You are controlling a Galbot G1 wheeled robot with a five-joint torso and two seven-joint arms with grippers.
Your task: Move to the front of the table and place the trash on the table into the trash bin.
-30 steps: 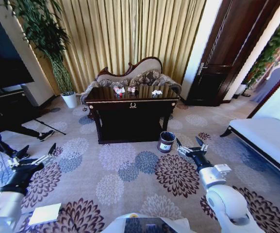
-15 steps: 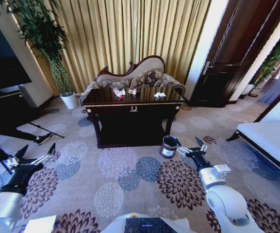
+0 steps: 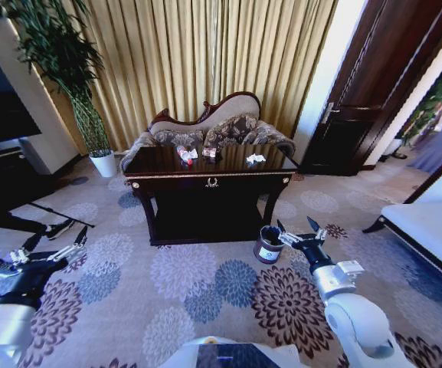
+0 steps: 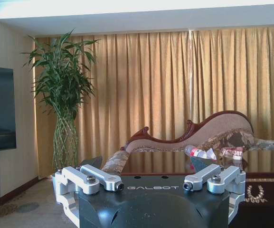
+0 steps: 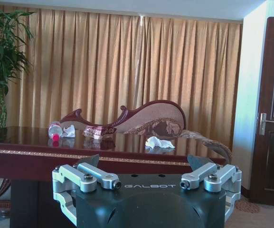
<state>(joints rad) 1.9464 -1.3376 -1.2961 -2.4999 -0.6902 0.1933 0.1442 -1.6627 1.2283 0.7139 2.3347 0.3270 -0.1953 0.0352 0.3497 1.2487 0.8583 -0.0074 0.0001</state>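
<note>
Black trash bin visible from head, wrapper probably reddish, wrist-side

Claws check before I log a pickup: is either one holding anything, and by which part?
Nothing is held. The left claw and right claw are open, short of the table.

The robot's arms are glossy white rounded shells with grey joint rings, ending in black wrists. Each wrist carries a dark, matte gripper housing printed "GALBOT", with silver machined linkage bars fixed by round screws and thin dark pointed fingers. A white torso edge frames a dark panel.
</note>
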